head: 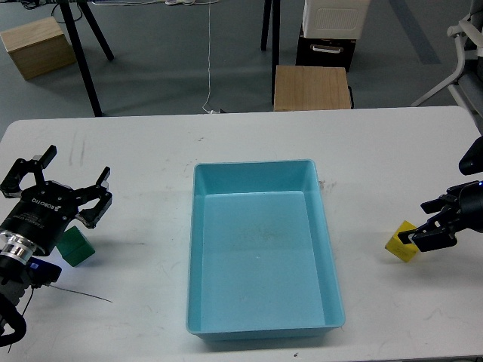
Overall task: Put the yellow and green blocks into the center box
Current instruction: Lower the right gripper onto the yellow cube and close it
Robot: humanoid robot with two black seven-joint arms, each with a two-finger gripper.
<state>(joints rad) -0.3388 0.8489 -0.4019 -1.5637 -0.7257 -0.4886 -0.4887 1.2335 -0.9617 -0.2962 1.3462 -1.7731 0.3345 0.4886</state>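
Note:
The light blue tray (198, 249) lies in the middle of the white table and holds nothing. The dark green block (75, 247) sits on the table at the left, right beside the body of my left gripper (72, 177), whose fingers are spread open and point up and away past the block. The yellow block (400, 245) is at the right, turned at an angle. My right gripper (413, 223) comes in from the right edge with its fingers wide open.
The white table (241, 136) ends at its far edge. Beyond it on the floor are a tan wooden box (312, 87), another tan box (38, 47), a white-and-black box (332, 30), black stand legs (81, 53) and a chair base (462, 60).

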